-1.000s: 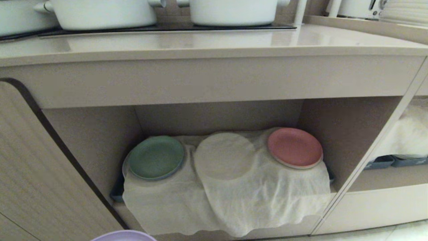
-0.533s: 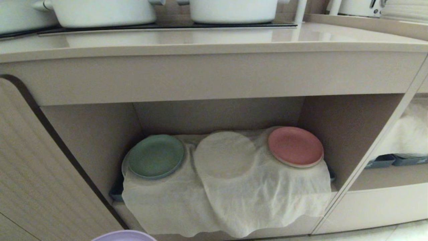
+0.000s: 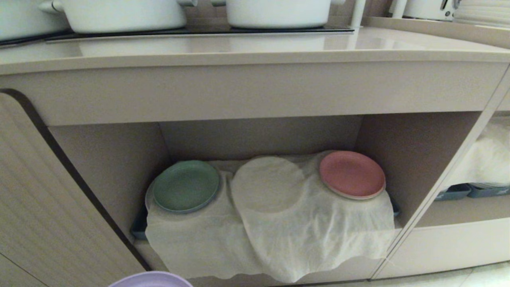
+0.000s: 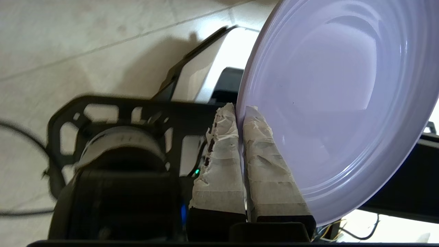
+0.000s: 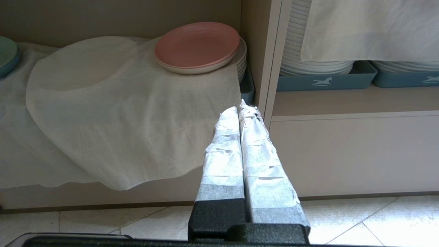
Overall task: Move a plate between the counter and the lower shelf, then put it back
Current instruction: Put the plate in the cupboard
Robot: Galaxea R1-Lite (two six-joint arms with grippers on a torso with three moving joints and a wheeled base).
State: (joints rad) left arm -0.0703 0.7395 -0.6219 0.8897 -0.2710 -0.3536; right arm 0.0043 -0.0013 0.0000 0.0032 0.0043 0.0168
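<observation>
1. At the near bottom edge of the head view, left of centre, the round matte lavender-purple plate shows only its far rim; it sits low and near, below and in front of the lower shelf, a beige-walled recess draped with a thin white gauzy cloth.
2. The left end effector is clamped on that plate's rim, its taped fingers pressed on either face, so the plate stands out from the tips, tilted rather than flat, over the pale tiled floor.
3. The right end effector hangs closed and empty near the shelf's right post, so the left arm alone carries the load.
4. The glossy beige-cream counter lies up and far from the plate; the shelf opening lies straight ahead. I judge the coming move to be a forward reach toward the cloth-covered round mound between the green plate and the pink-red plate.
5. Against a second ago, slightly more lavender rim shows, and the shelf scene sits a touch higher, so the camera has shifted.
</observation>
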